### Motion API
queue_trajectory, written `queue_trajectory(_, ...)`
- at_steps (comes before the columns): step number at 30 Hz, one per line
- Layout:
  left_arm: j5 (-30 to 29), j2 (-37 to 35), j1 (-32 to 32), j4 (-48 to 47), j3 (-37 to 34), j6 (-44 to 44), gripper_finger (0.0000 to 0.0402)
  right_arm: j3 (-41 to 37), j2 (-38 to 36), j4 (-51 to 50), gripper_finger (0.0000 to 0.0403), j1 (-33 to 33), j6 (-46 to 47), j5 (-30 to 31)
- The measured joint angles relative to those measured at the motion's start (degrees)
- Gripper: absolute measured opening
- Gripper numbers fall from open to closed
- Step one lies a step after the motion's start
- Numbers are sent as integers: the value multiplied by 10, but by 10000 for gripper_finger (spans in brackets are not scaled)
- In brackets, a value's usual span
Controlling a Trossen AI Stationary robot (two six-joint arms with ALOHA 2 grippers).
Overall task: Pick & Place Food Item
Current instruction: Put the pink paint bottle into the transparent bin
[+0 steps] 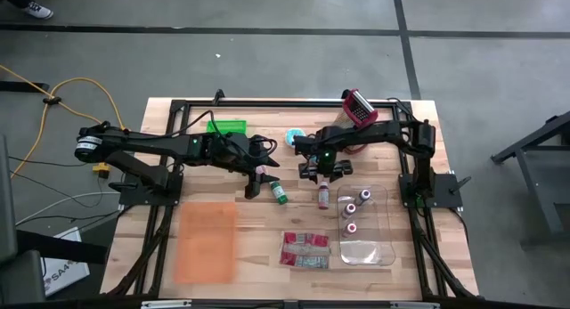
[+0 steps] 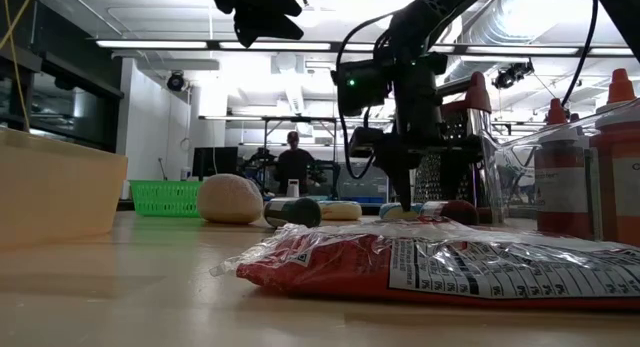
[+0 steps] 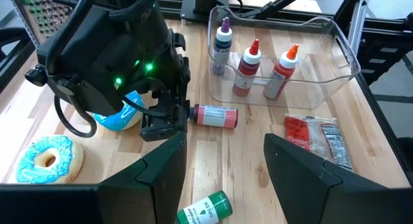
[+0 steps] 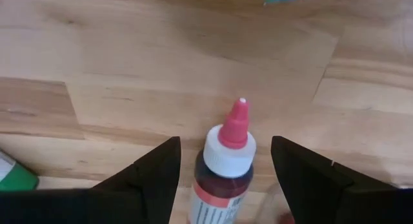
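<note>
Red-capped bottle (image 4: pixel 222 169) lies flat on surface (image 1: pixel 258 247) between right claw (image 4: pixel 222 179) fingers, spread wide, not gripping. Left claw (image 3: pixel 222 179) hovers released near green bottle (image 3: pixel 205 210).

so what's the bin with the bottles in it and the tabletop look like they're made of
The bin looks like clear, glossy plastic: the three bottles and the wood show through its walls, and its rim catches highlights. The tabletop looks like pale wood planks with visible grain and seams, in a smooth low-sheen finish.
</note>
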Motion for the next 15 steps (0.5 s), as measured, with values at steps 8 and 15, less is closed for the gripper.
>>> queue_trajectory(8,0,0,0,0,0,0,199,0,9,0,230,8,0,17)
queue_trajectory(15,0,0,0,0,0,0,199,0,20,8,230,7,0,12)
